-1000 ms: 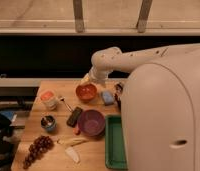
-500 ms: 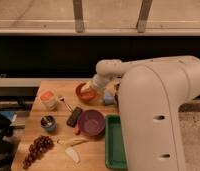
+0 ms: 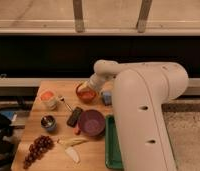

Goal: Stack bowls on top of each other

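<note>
The orange-red bowl point(image 3: 85, 94) sits on the wooden table point(image 3: 53, 162) at the back middle. My gripper point(image 3: 88, 85), at the end of the white arm, hangs right over that bowl's rim and stands open; the bowl rests on the table. The larger purple bowl point(image 3: 91, 123) stands apart from it, nearer the front, with nothing in it. The wrist hides part of the orange bowl's far side.
A white cup with an orange top point(image 3: 48, 98) stands at the back left, a small metallic cup point(image 3: 48, 122) in front of it. Grapes point(image 3: 37, 148) and a banana point(image 3: 72, 143) lie near the front. A dark flat object point(image 3: 74, 116) lies beside the purple bowl. A green tray point(image 3: 111, 150) is at the right.
The arm has moved down, and the gripper has come from higher above the orange bowl to close over it. The bowls have not moved.
</note>
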